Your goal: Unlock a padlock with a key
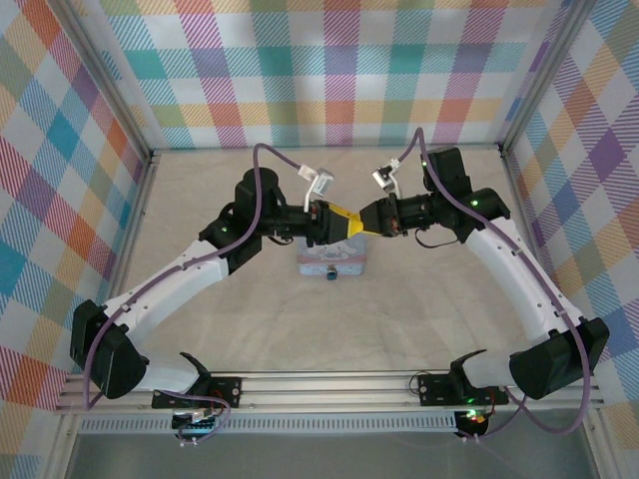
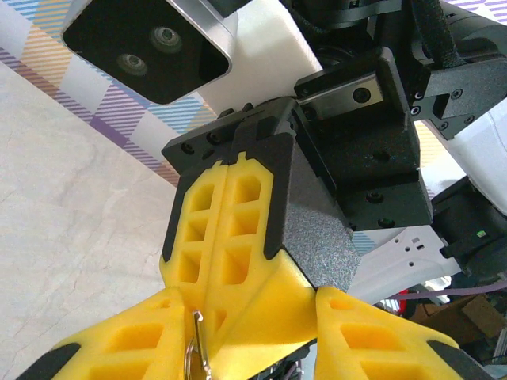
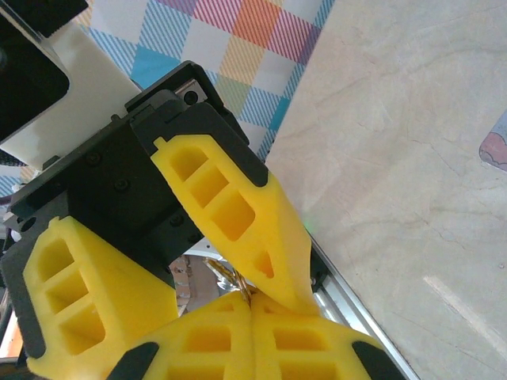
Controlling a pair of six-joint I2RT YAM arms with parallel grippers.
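Handover of the key (image 2: 196, 348) is judged to be the step in hand. The right gripper (image 3: 252, 305) has its fingers pressed together on the slim, bright metal piece, which juts from their tip. The left gripper (image 1: 349, 224) straddles that tip with its fingers apart; whether they bear on the key cannot be told. Recommended: the left fingers should seat on the metal itself, not on the other tool's tips, before the right lets go, leaving the key's working end free for insertion. Both tools meet above the pastel-blue box (image 1: 315, 264). The padlock (image 1: 332, 273), seemingly the small dark rounded item, sits at the box's near edge, apart from the key. Fingers are yellow moulded plastic with recessed pockets, tapering to wedges; their mounts are matt black. The table (image 1: 250, 329) is pale, smooth and faintly veined.
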